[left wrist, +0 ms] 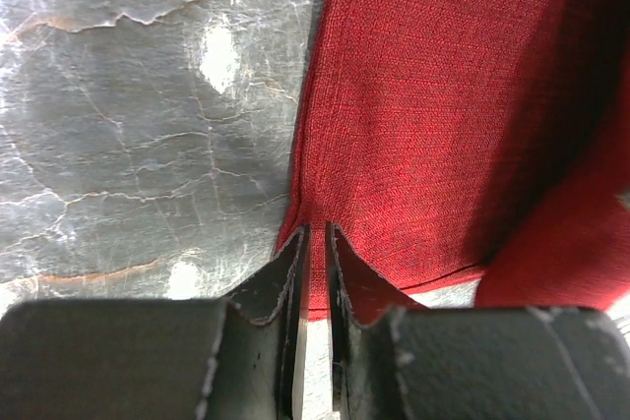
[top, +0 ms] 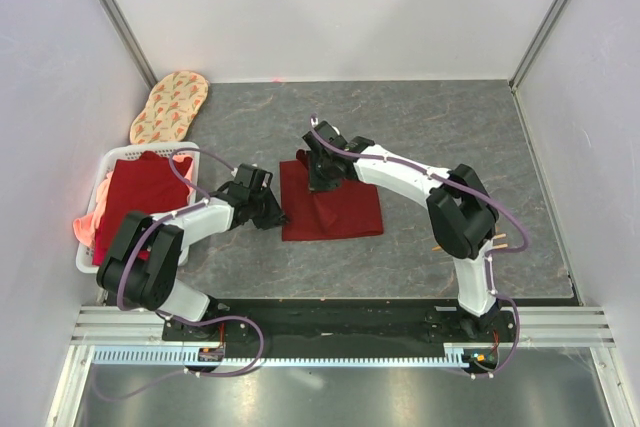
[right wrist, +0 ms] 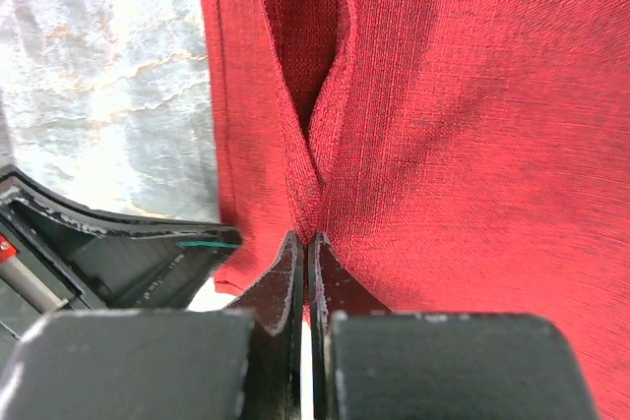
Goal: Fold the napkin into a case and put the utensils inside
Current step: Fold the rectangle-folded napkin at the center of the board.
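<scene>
maroon napkin (top: 335, 209) is lying part-folded, left pincer (left wrist: 317, 235) nipping its edge and right pincer (right wrist: 305, 241) clamping a pleat right at its tips, so i'm guessing the case is barely starting and the utensils (top: 500, 240) are waiting well back from the right pincer.

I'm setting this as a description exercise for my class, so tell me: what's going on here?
Two robot arms are working on a dark red napkin that lies on the grey table. The left pincer is pinching the napkin's left edge, towards the near corner. The right pincer is shut on a raised fold near the far left corner. The folding looks unfinished.
</scene>
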